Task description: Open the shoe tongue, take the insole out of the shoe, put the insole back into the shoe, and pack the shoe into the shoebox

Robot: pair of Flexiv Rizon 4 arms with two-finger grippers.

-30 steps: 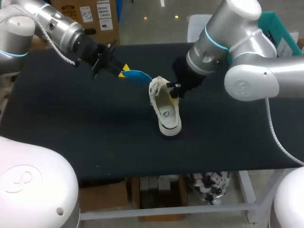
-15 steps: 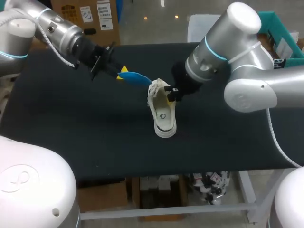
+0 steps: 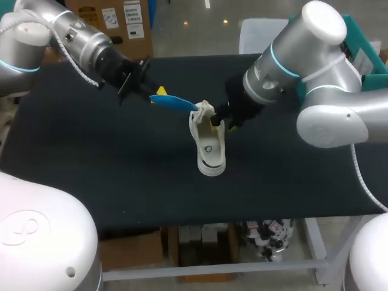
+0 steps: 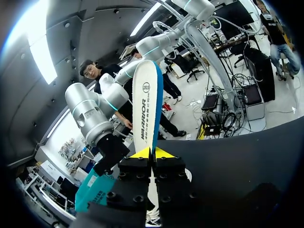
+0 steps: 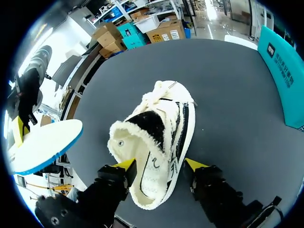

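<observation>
A white canvas shoe [image 3: 209, 145] lies on the black table [image 3: 91, 163], toe toward the back edge, its tongue pulled up. My right gripper [image 3: 218, 121] is at the side of its opening. In the right wrist view this gripper [image 5: 160, 164] is open, the shoe's side wall between its spread fingers and a gap at one fingertip [image 5: 195, 164]. My left gripper [image 3: 159, 94] is shut on one end of a blue-edged insole [image 3: 177, 103], held in the air just left of the shoe's opening. The insole [image 4: 146, 104] sticks out ahead of the left gripper [image 4: 152, 153].
A teal box [image 3: 354, 39] stands at the table's back right, also showing as a teal wall [image 5: 280, 76] beside the right gripper. Bare black tabletop spreads to the left and front of the shoe.
My right gripper's fingers have spread apart at the side of the shoe's opening. The shoe shifted slightly. My left gripper carried the insole to the right, closer to the shoe.
</observation>
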